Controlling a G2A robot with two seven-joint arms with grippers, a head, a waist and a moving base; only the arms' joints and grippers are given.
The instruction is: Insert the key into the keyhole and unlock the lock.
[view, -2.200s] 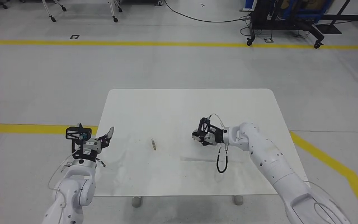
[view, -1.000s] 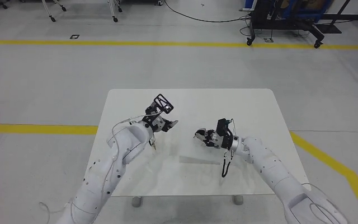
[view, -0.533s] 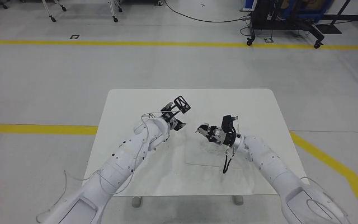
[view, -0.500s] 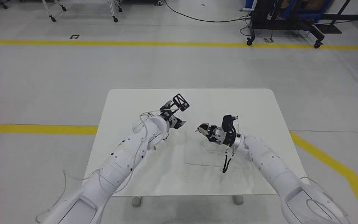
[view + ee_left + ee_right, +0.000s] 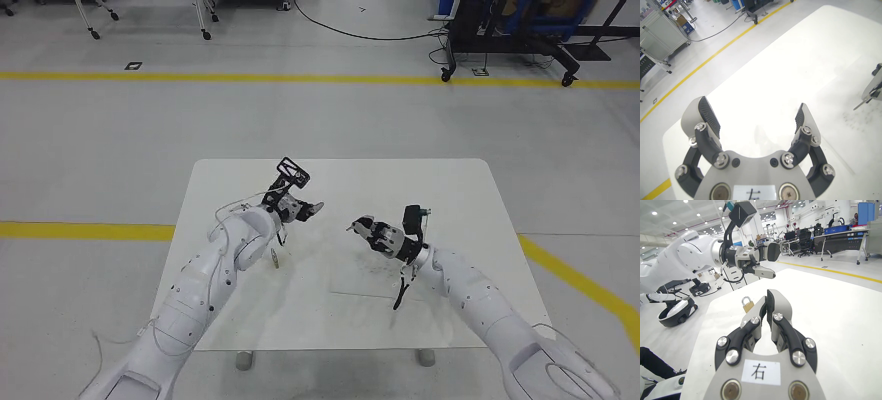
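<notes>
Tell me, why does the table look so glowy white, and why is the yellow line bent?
Left wrist view: glare washes out the table beyond the open left gripper, and the lens curves the yellow floor line. Top view: the same line runs straight, and the table is evenly lit. Right wrist view: ceiling lamps show as bright spots.

Bright, even light fell from rows of ceiling lamps (image 5: 654,213). The white counter (image 5: 772,85) glared almost featureless in the left wrist view. Both wrist views bowed at the edges, curving the yellow floor line (image 5: 725,46).
</notes>
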